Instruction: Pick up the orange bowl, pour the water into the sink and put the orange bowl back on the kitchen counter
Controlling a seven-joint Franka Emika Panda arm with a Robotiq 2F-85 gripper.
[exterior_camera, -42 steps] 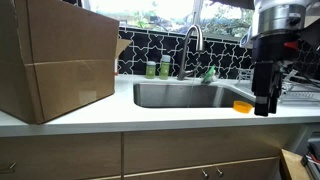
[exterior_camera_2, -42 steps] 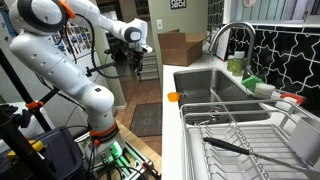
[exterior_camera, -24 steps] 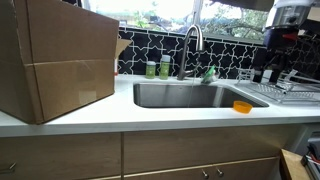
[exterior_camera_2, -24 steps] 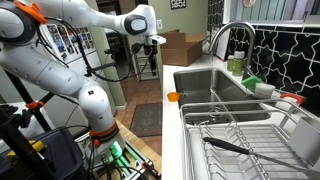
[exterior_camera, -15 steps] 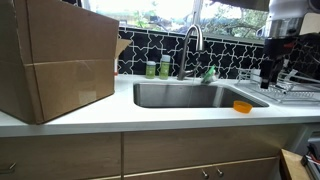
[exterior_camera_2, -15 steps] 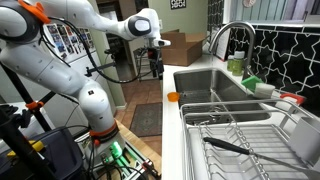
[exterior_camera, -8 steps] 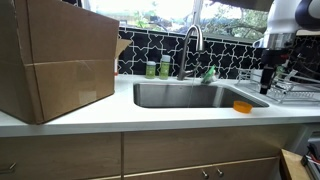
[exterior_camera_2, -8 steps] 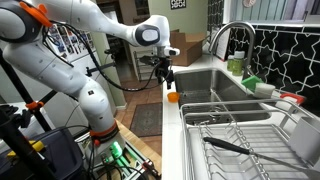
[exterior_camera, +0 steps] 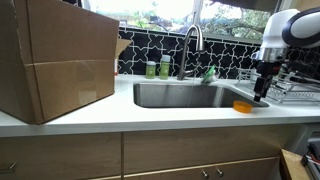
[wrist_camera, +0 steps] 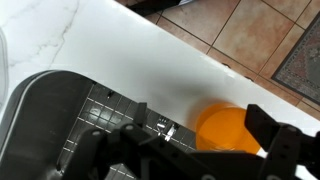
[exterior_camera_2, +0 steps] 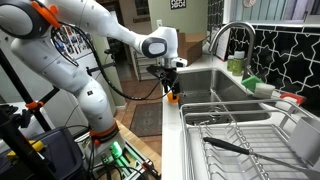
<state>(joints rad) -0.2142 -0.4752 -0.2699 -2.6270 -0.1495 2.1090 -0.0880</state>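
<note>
The orange bowl (exterior_camera: pixel 241 105) sits on the white kitchen counter (exterior_camera: pixel 100 116) at the sink's end, next to the dish rack. It also shows in an exterior view (exterior_camera_2: pixel 172 98) and in the wrist view (wrist_camera: pixel 228 130). My gripper (exterior_camera: pixel 262 96) (exterior_camera_2: pixel 170 89) hangs just above the bowl, pointing down. In the wrist view the gripper (wrist_camera: pixel 195 148) is open, and the bowl lies between its fingers, nearer one of them. The steel sink (exterior_camera: pixel 185 95) (exterior_camera_2: pixel 212 84) with its gooseneck faucet (exterior_camera: pixel 192 40) lies beside the bowl. I cannot see water in the bowl.
A wire dish rack (exterior_camera_2: pixel 240 140) with a dark utensil stands beside the bowl. A big cardboard box (exterior_camera: pixel 55 60) fills the counter's other end. Bottles and a green sponge (exterior_camera: pixel 208 73) stand behind the sink. Tiled floor (wrist_camera: pixel 260 30) lies below the counter edge.
My arm has come from above the floor in front of the counter, over the counter, and dropped down to just above the orange bowl. The bowl has not moved.
</note>
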